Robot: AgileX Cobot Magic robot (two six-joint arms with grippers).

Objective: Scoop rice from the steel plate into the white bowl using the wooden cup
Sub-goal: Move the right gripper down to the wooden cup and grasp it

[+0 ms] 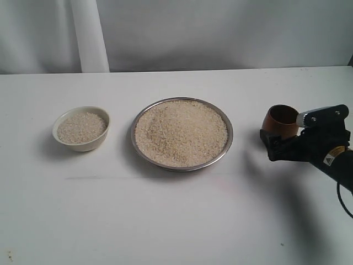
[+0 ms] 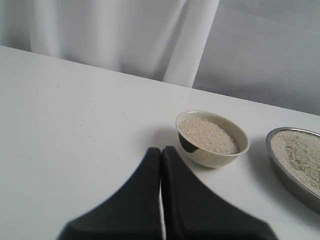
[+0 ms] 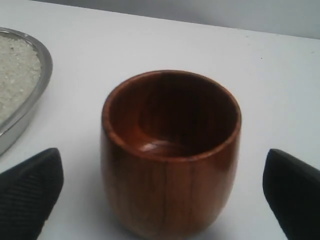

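Nearest, by the right edge of the counter (image 1: 165, 221): right hand (image 3: 161, 197), spread wide, grasping nothing, its fingers (image 3: 30, 195) clear of the cup (image 3: 170, 155) on either side. Cup upright on the counter between them, empty, dark inside, touching neither finger. Toward the middle of the counter, apart from the cup: plate (image 1: 182, 167), spread almost rim to rim with rice (image 1: 181, 132). Further toward the left edge, near the plate but not touching it: bowl (image 1: 83, 146), also filled with rice close to its rim. All three roughly in a row along the back edge. Left hand (image 2: 161, 165) clenched, fingers pressed flat together with nothing between, bowl near and beyond the tips. Out of sight in the exterior view.
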